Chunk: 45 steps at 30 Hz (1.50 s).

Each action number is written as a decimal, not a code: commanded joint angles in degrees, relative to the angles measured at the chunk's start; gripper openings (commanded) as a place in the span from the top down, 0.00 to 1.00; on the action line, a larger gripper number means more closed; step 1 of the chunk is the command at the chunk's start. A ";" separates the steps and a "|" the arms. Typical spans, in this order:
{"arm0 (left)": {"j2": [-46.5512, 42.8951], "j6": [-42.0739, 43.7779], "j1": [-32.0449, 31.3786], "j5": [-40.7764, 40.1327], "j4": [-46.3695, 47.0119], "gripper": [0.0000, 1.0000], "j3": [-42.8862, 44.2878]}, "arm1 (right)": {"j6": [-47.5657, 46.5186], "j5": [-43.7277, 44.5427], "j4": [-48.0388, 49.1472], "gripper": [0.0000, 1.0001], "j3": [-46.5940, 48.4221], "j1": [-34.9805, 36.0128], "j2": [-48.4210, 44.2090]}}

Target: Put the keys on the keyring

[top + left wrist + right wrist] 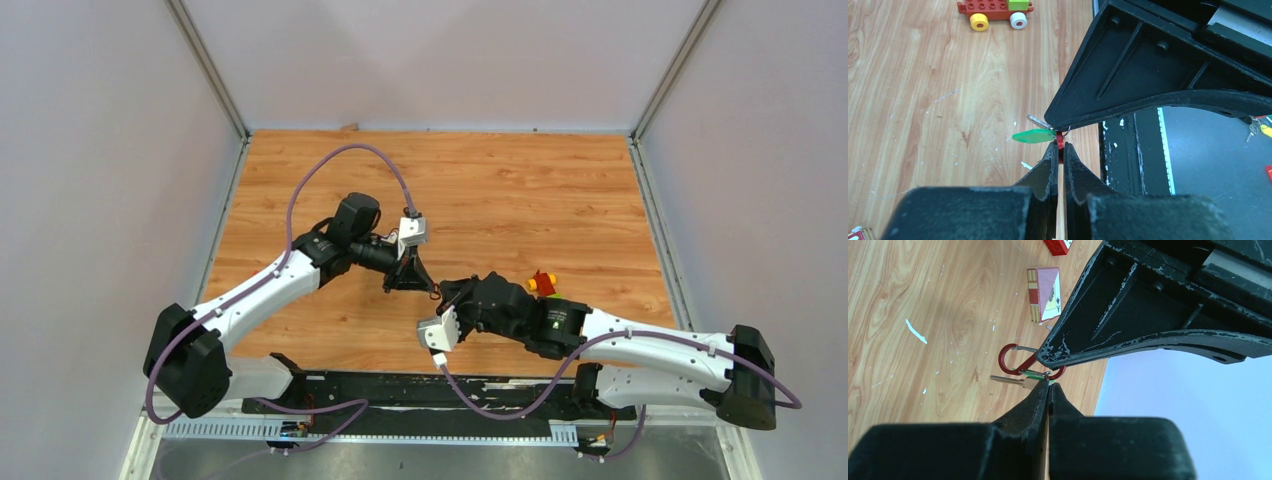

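Red S-curved keyring (pixel 1000 360), green-headed key (pixel 1033 136) touching

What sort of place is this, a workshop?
Most likely a robot test lab: a wood-grain table boxed in by plain white walls, left arm and right arm bolted at its edge, and toy blocks as props.

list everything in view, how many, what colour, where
light wooden table: one, brown, under everything
toy block car: one, red and green with yellow and white wheels, on the table, right of centre
playing-card box: one, red and white, flat on the table
red wire keyring: one, red, mid-table, gripped
green-headed metal key: one, green and silver, right beside the keyring
left claw: one, black, shut on the keyring
right claw: one, black, shut on the keyring
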 commanded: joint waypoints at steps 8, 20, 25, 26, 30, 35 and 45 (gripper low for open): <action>0.46 0.87 -1.29 3.03 -2.41 1.00 -0.15 | -3.75 3.75 1.97 1.00 3.95 0.01 -0.41; 0.75 0.99 -1.26 3.37 -2.55 1.00 -0.15 | -4.75 5.26 4.24 1.00 3.65 0.01 -0.59; 1.16 1.04 -1.30 3.84 -2.58 1.00 -0.15 | -5.35 6.93 5.06 1.00 4.21 -0.01 -0.59; 1.22 1.05 -1.37 3.87 -2.67 1.00 -0.16 | -5.18 7.11 5.17 1.00 4.50 0.00 -0.64; 1.45 1.35 -1.35 3.84 -2.89 1.00 -0.24 | -3.98 7.11 5.21 1.00 5.00 -0.03 -0.45; 1.54 1.25 -1.37 3.59 -2.85 1.00 -0.10 | -1.96 4.09 5.20 1.00 4.51 0.04 -0.06; 2.16 2.48 -1.98 2.72 -3.59 1.00 0.00 | -5.27 1.52 0.73 1.00 5.40 0.61 1.54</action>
